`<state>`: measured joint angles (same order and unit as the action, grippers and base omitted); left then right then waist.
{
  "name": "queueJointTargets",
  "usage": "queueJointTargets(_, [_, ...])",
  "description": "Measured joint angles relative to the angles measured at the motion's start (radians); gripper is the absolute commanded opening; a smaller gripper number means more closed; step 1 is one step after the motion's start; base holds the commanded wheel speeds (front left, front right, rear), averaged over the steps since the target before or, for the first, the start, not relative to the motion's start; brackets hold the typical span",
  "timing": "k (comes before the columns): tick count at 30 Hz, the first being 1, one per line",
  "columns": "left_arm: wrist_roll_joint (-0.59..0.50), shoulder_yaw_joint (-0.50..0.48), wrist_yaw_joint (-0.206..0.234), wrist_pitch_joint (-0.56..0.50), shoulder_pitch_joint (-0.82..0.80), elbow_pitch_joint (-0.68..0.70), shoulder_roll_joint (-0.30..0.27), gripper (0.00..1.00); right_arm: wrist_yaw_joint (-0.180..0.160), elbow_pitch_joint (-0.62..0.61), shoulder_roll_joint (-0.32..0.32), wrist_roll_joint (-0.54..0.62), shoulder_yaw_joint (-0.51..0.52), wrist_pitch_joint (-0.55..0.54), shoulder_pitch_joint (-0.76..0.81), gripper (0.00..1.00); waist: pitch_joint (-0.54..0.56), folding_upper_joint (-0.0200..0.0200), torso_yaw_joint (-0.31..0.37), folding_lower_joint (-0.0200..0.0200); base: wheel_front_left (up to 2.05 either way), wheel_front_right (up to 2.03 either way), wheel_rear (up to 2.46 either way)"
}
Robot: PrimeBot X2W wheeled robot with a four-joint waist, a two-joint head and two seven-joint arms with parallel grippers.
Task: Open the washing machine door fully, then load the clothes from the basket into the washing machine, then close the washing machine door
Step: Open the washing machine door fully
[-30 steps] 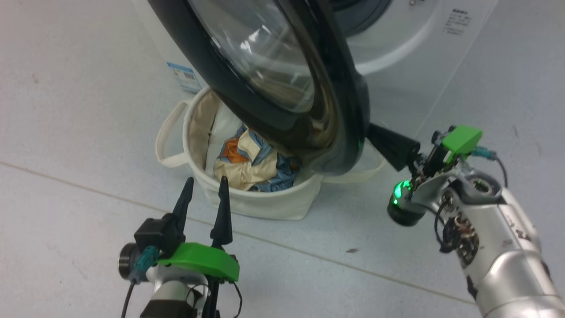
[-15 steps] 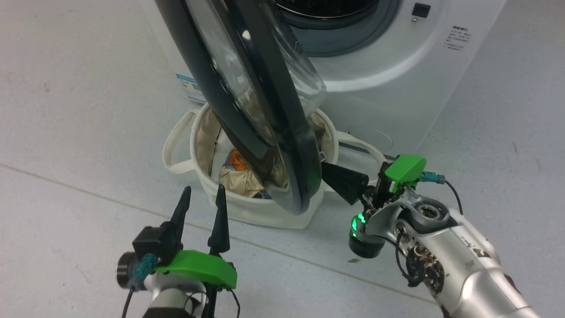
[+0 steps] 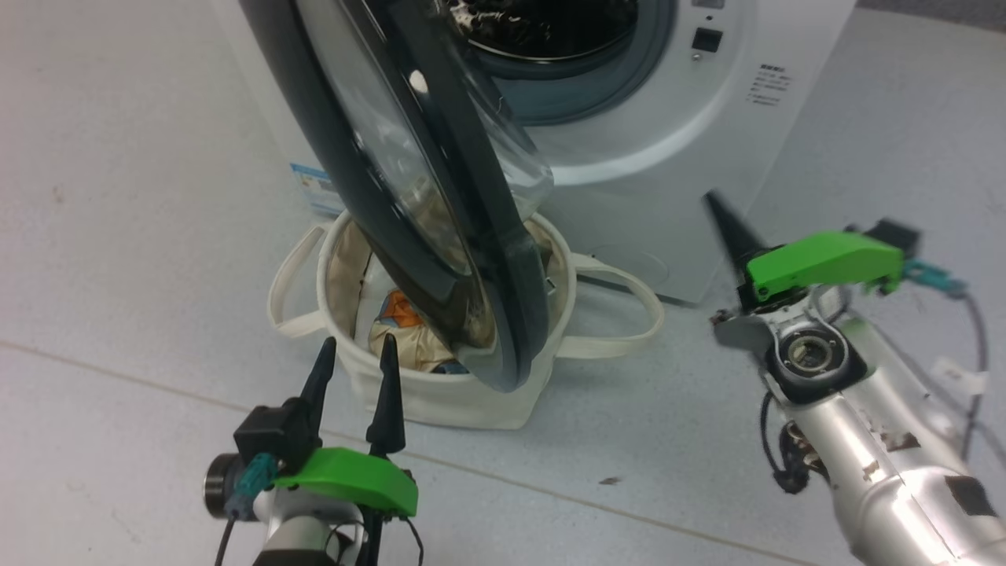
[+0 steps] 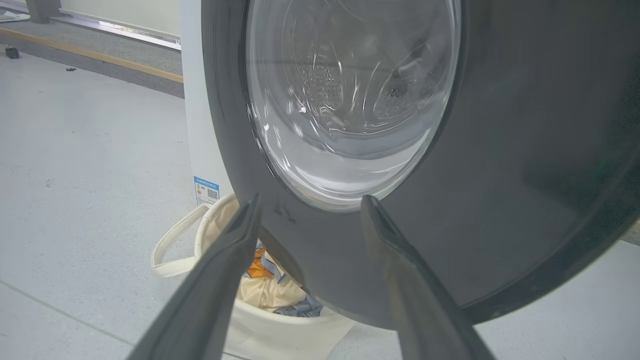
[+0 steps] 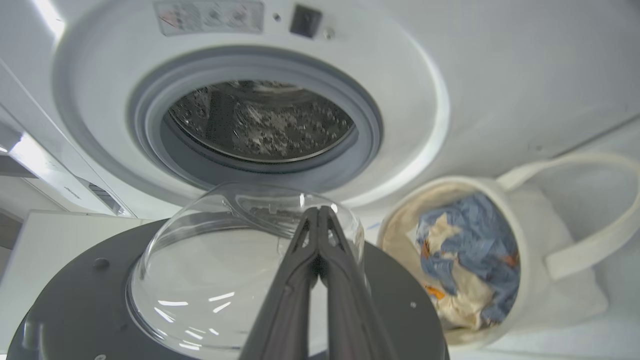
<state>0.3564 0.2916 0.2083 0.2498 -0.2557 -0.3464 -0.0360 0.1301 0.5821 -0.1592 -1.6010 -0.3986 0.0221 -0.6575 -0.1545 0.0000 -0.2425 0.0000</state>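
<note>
The washing machine door (image 3: pixel 346 181), black-rimmed with a clear glass bowl, hangs swung out over the basket (image 3: pixel 440 397). Behind it the white washing machine (image 3: pixel 652 149) shows its steel drum (image 5: pixel 260 120). The cream basket holds the clothes (image 3: pixel 397 326), a patched blue, cream and orange heap (image 5: pixel 475 250). My left gripper (image 3: pixel 357 346) stands open just in front of the basket, its fingers pointing at the door's outer face (image 4: pixel 500 175). Right of the door, apart from it, my right gripper (image 3: pixel 719 208) is shut and empty, its tips (image 5: pixel 317 212) aimed over the door's glass bowl (image 5: pixel 225 260).
A blue label sticker (image 3: pixel 314 185) sits low on the machine's front, left of the door. The basket's loop handles (image 3: pixel 629 314) stick out to both sides on the pale grey floor (image 3: pixel 118 236). A floor seam runs across in front of the basket.
My right gripper has come off the door's edge and drawn back to the right and up. The door has swung further open. The head view has shifted a little.
</note>
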Motion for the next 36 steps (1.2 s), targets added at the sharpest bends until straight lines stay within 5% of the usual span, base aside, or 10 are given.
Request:
queueJointTargets(3, [-0.008,-0.016,-0.007,0.000,0.009,-0.003,0.000,1.00,0.000,-0.120,-0.069,0.254,-0.082,0.201,0.024,0.00,0.020,0.0000,0.021,0.0000,0.00,0.00,0.00])
queueJointTargets(5, [-0.016,-0.026,-0.007,0.000,0.017,-0.007,0.000,1.00,0.000,-0.161,-0.089,0.388,-0.118,0.227,0.066,0.00,0.033,0.0000,0.039,0.0000,0.00,0.00,0.00])
queueJointTargets(12, [-0.029,-0.058,-0.015,0.000,0.048,-0.007,-0.001,1.00,0.000,-0.373,-0.078,0.916,0.078,0.227,0.297,0.00,0.067,0.0000,0.107,-0.0001,0.00,0.00,0.00])
queueJointTargets(22, [-0.040,-0.068,-0.016,0.000,0.056,-0.007,-0.001,1.00,0.000,-0.486,-0.001,1.181,0.182,0.227,0.528,0.00,0.076,0.0000,0.167,-0.0001,0.00,0.00,0.00])
queueJointTargets(23, [-0.041,-0.070,-0.015,0.000,0.056,-0.007,-0.001,1.00,0.000,-0.489,0.006,1.210,0.197,0.227,0.538,0.62,0.075,0.0000,0.170,-0.0001,0.00,0.00,0.00])
queueJointTargets(24, [-0.050,-0.073,-0.013,0.000,0.056,-0.007,-0.001,1.00,0.000,-0.492,0.015,1.242,0.213,0.227,0.545,1.00,0.074,0.0000,0.174,-0.0001,0.00,0.00,0.00])
queueJointTargets(36, [-0.108,-0.078,-0.003,0.000,0.058,-0.006,-0.001,1.00,0.000,-0.500,0.098,1.434,0.331,0.227,0.594,1.00,0.078,0.0000,0.192,0.0000,0.00,0.00,0.00])
